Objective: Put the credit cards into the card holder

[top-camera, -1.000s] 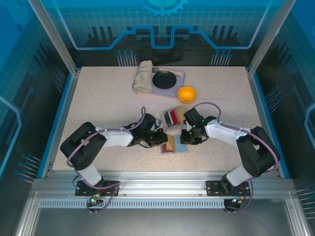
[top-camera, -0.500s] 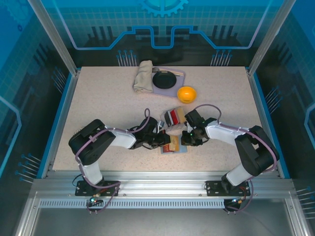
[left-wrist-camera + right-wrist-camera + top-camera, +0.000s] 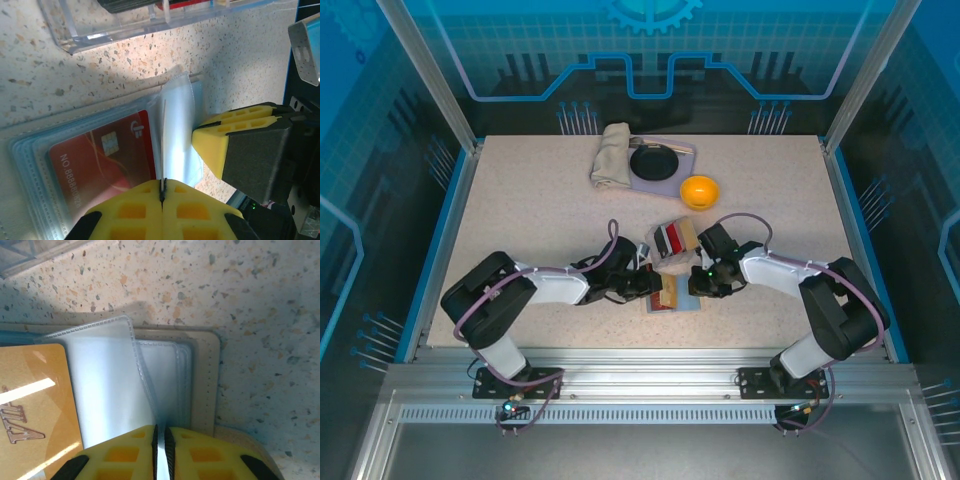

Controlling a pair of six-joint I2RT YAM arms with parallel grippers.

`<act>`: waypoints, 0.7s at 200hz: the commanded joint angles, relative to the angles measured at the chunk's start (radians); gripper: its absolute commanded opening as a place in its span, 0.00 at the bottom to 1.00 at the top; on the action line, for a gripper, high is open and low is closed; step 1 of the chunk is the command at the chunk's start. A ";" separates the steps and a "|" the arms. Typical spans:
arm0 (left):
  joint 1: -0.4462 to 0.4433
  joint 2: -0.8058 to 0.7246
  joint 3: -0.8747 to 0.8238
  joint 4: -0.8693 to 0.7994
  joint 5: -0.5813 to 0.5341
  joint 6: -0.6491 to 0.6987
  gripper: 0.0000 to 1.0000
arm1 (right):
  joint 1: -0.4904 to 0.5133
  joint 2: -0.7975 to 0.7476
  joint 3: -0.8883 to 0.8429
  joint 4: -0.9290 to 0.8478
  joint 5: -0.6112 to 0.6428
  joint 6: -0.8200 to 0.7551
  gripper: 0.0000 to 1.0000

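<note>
The card holder (image 3: 672, 297) lies open on the table between both grippers, its beige rim (image 3: 204, 385) and clear sleeves showing. A red credit card (image 3: 100, 162) sits inside one sleeve, and a gold credit card (image 3: 35, 410) lies at the left in the right wrist view. My left gripper (image 3: 162, 184) is shut on the thin edge of the gold credit card. My right gripper (image 3: 160, 432) is shut on a clear sleeve leaf. The right gripper's yellow finger (image 3: 235, 142) stands just beside the gold card the left one holds. In the top view the left gripper (image 3: 650, 285) and the right gripper (image 3: 698, 284) face each other.
A small clear box (image 3: 672, 238) with upright cards stands just behind the holder, its wall (image 3: 125, 27) close to the left gripper. Farther back are an orange bowl (image 3: 700, 190), a black plate (image 3: 653, 162) and a folded cloth (image 3: 612, 155).
The left arm's elbow swung out and back to the left again. Both grippers stayed at the card holder, the left shut on the gold card, the right on a sleeve.
</note>
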 commanded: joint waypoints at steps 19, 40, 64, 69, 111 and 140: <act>-0.007 0.012 -0.011 -0.024 -0.025 0.008 0.00 | -0.014 0.043 -0.043 -0.009 0.035 0.010 0.16; -0.006 0.036 -0.023 0.020 -0.020 -0.005 0.00 | -0.014 0.045 -0.046 -0.008 0.032 0.008 0.16; -0.012 0.063 -0.003 0.008 -0.023 -0.004 0.00 | -0.014 0.044 -0.050 -0.006 0.037 0.010 0.16; -0.015 0.065 -0.003 0.004 -0.031 -0.001 0.00 | -0.015 0.043 -0.050 -0.007 0.038 0.010 0.16; -0.030 0.113 0.033 -0.035 -0.047 0.014 0.00 | -0.014 0.045 -0.054 0.001 0.034 0.019 0.16; -0.040 0.125 0.045 -0.041 -0.048 0.017 0.00 | -0.015 0.041 -0.053 -0.003 0.037 0.021 0.16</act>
